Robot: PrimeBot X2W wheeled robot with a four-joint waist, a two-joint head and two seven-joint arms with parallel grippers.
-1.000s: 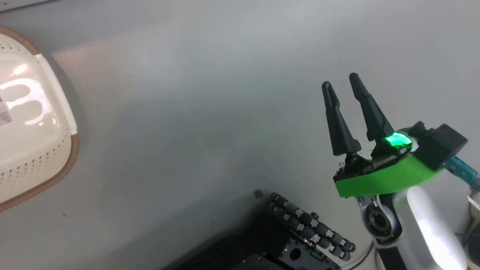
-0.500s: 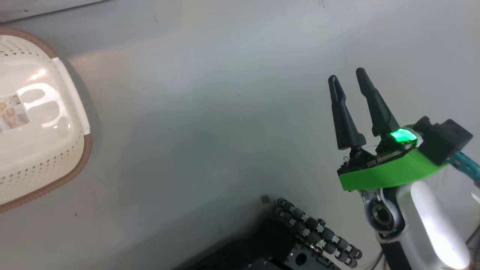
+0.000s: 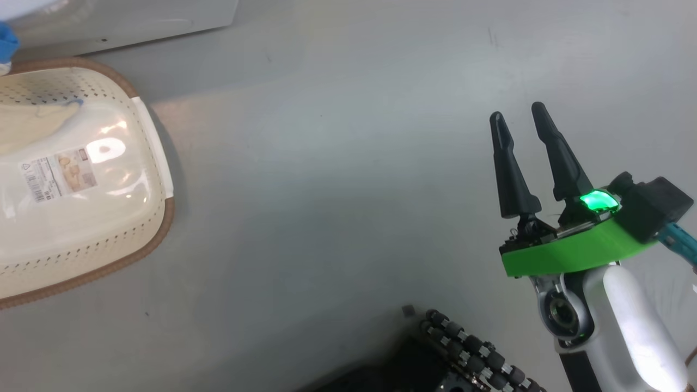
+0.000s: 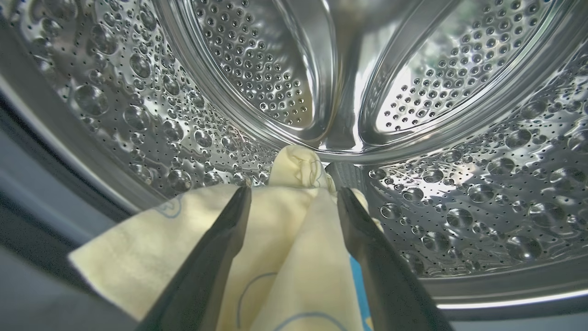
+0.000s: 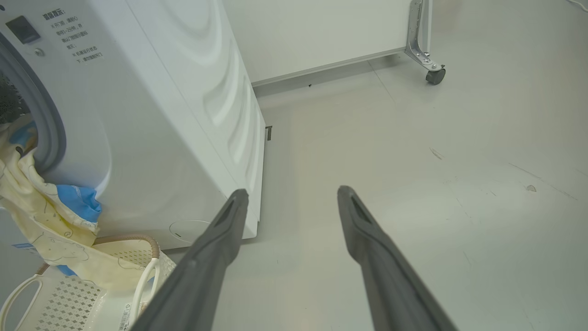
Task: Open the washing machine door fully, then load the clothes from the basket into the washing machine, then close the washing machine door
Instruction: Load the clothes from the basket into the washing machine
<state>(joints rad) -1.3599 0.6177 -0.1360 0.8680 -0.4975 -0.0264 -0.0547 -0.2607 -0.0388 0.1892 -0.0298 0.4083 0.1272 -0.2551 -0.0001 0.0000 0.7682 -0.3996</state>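
My left gripper is open inside the washing machine's steel drum, its fingers straddling a cream-yellow cloth that lies on the drum's lower wall. In the right wrist view the clothes hang out of the washing machine opening, over the grey gasket and down into the basket. The head view has the basket at the left with a bit of cloth in its far corner. Far to the right, my right gripper stands open and empty above the floor. The door is out of view.
The washer's white base runs along the top left of the head view. My own dark wheeled base sits at the bottom. A white panel on a castor wheel stands beyond the washer. Bare grey floor lies between basket and right gripper.
The head camera has shifted: the basket now sits further right, showing its label, and the washer's base has come into view at the top. The right gripper keeps its open pose.
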